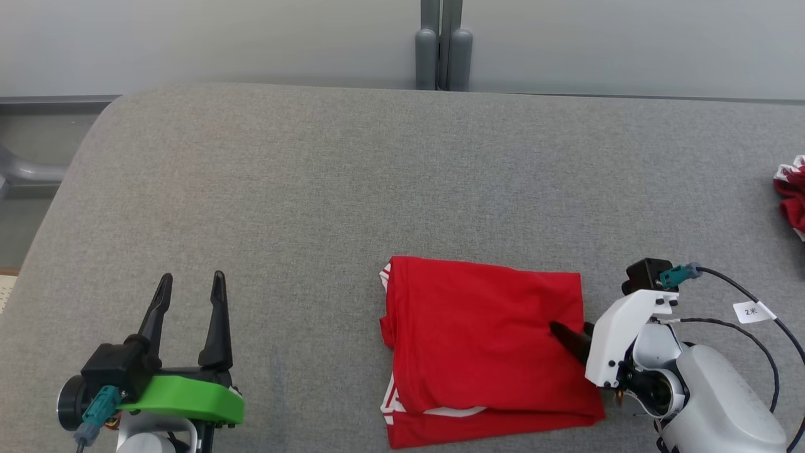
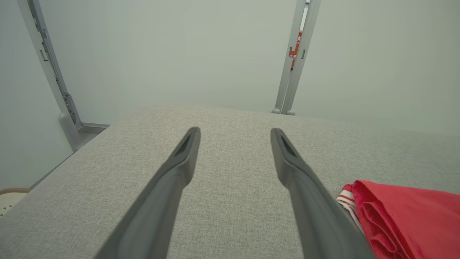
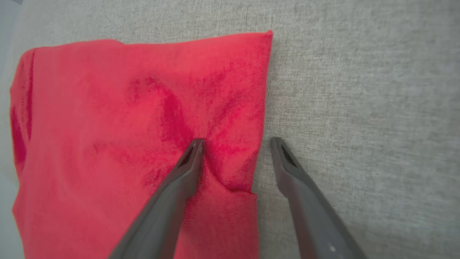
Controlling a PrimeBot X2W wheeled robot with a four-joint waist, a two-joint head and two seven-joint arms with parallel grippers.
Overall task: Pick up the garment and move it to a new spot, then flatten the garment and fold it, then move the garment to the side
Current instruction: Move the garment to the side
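Soft red garment [image 1: 484, 340] folded rectangular, grey woven surface [image 1: 314, 189], right gripper [image 3: 236, 144] spread astride its creased edge, left gripper [image 1: 192, 280] spread apart

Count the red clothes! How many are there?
2. A folded garment lies near the front of the table; a crumpled bundle sits at the far right, cut off by the frame, so more may hide there.

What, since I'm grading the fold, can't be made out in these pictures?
Garment: inner layers hidden under its top layer; the right wrist view cuts it off at the bottom edge.
Right gripper: in the head view, one finger hidden behind its white wrist housing.
Red-and-white cloth: cut off by the head view's right edge; kind unclear.
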